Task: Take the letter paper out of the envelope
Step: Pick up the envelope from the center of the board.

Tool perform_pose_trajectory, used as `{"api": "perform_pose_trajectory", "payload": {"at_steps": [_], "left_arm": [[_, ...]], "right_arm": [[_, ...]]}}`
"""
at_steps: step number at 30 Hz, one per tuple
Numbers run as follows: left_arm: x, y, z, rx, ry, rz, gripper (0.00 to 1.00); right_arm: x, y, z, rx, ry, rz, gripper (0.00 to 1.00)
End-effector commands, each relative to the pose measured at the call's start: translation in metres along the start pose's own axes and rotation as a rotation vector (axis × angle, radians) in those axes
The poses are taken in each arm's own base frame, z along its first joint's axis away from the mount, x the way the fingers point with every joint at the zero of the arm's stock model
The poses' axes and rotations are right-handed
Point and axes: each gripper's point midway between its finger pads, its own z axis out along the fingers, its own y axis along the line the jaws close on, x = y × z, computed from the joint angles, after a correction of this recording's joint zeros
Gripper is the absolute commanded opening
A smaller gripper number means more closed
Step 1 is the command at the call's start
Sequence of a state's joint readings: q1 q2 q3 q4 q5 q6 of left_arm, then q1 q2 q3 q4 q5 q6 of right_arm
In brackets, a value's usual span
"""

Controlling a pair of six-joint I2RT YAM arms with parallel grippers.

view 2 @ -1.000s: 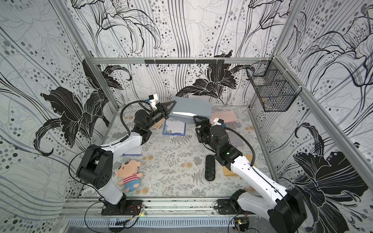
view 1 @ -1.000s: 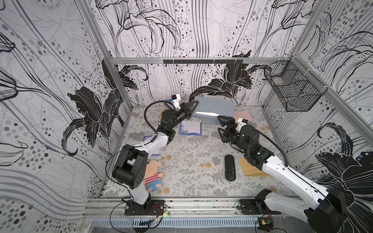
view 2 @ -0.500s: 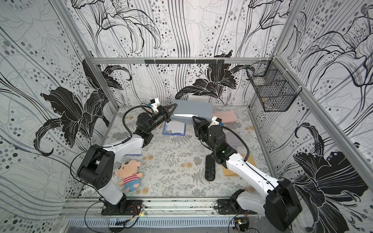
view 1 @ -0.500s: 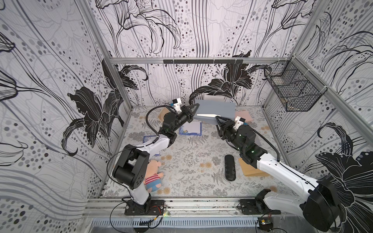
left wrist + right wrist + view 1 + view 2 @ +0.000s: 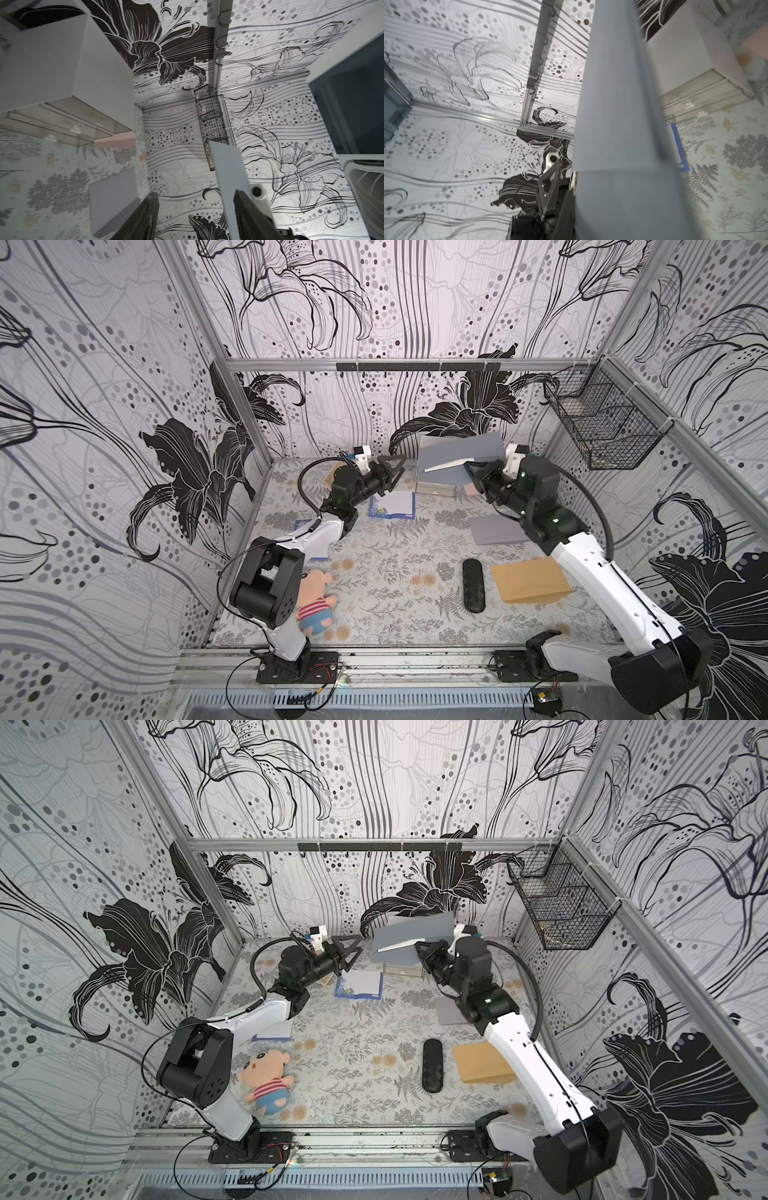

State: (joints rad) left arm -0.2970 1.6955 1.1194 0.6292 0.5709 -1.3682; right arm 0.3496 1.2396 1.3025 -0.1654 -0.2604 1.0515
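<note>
Far end of the table (image 5: 395, 564). The grey envelope (image 5: 461, 448) hangs in the air, tilted. The right gripper (image 5: 471, 470) is clamped on its right end. A white edge (image 5: 444, 465) shows along the open fold. It looks like the letter paper, and it sits inside the envelope (not certain at this size).

The left gripper (image 5: 397, 473) has its jaws spread and holds nothing. In both top views a gap shows between its tips and the envelope's left edge. In the left wrist view that edge (image 5: 228, 166) runs just beside one finger (image 5: 251, 216); I cannot tell if they touch.

Around it:
- A small drawer unit (image 5: 434, 488) stands directly below the envelope, between the two grippers.
- A blue-bordered sheet (image 5: 392, 506) lies flat under the left gripper.
- A pink sheet (image 5: 471, 488) pokes out beside the drawers.
- A second grey envelope (image 5: 496, 529) lies partly under the right arm.
- Nearer the front are a brown envelope (image 5: 530, 580), a black remote (image 5: 473, 585) and a plush doll (image 5: 311, 597).
- A wire basket (image 5: 602, 431) hangs on the right wall.

In the right wrist view the envelope (image 5: 612, 124) fills the middle and hides most of the table.

Change over the last second: the left gripper held the envelope's left end and the right one stood open, short of it. The grip has now passed from left to right.
</note>
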Motion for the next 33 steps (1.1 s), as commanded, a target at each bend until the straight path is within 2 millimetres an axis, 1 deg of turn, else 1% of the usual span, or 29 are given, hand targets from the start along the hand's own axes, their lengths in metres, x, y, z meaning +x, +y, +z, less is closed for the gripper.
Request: {"api": "perform_pose_trajectory", "payload": {"at_steps": [1, 3, 5, 8, 10, 12, 14, 17, 20, 24, 27, 29, 30, 31, 33], "left_arm": [[-0.002, 0.023, -0.005, -0.084, 0.133, 0.104, 0.65], [0.001, 0.028, -0.004, -0.093, 0.207, 0.142, 0.65], [0.01, 0.031, -0.004, -0.094, 0.291, 0.197, 0.65], [0.023, 0.033, -0.007, -0.069, 0.368, 0.239, 0.65], [0.03, 0.034, -0.012, -0.041, 0.381, 0.242, 0.64], [0.041, 0.037, -0.016, -0.009, 0.401, 0.226, 0.64], [0.057, 0.04, -0.02, 0.013, 0.446, 0.205, 0.65], [0.076, 0.05, -0.03, 0.005, 0.494, 0.188, 0.65], [0.087, 0.053, -0.043, 0.009, 0.527, 0.182, 0.66], [0.097, 0.046, -0.053, 0.041, 0.558, 0.163, 0.67], [0.107, 0.044, -0.058, 0.044, 0.593, 0.155, 0.67], [0.114, 0.049, -0.064, 0.024, 0.614, 0.161, 0.68], [0.116, 0.05, -0.067, 0.022, 0.617, 0.158, 0.68], [0.118, 0.049, -0.069, 0.025, 0.623, 0.151, 0.68], [0.121, 0.048, -0.074, 0.022, 0.634, 0.135, 0.64]], "right_arm": [[0.063, -0.018, 0.001, -0.022, 0.455, -0.237, 0.0], [0.083, -0.022, -0.001, -0.069, 0.619, -0.272, 0.0], [0.099, -0.027, -0.005, -0.12, 0.748, -0.276, 0.0], [0.113, -0.036, -0.009, -0.141, 0.866, -0.273, 0.0], [0.121, -0.047, -0.008, -0.125, 0.92, -0.249, 0.0], [0.128, -0.052, -0.005, -0.149, 0.958, -0.195, 0.0], [0.137, -0.055, -0.002, -0.19, 1.002, -0.143, 0.0], [0.156, -0.071, 0.002, -0.195, 1.072, -0.133, 0.0], [0.166, -0.074, 0.002, -0.248, 1.1, -0.097, 0.0], [0.176, -0.081, 0.007, -0.261, 1.112, -0.085, 0.0], [0.183, -0.074, 0.009, -0.303, 1.125, -0.085, 0.0], [0.193, -0.07, 0.012, -0.33, 1.145, -0.086, 0.0], [0.199, -0.072, 0.013, -0.327, 1.163, -0.093, 0.0], [0.204, -0.074, 0.014, -0.322, 1.182, -0.096, 0.0], [0.207, -0.077, 0.015, -0.323, 1.191, -0.089, 0.0]]}}
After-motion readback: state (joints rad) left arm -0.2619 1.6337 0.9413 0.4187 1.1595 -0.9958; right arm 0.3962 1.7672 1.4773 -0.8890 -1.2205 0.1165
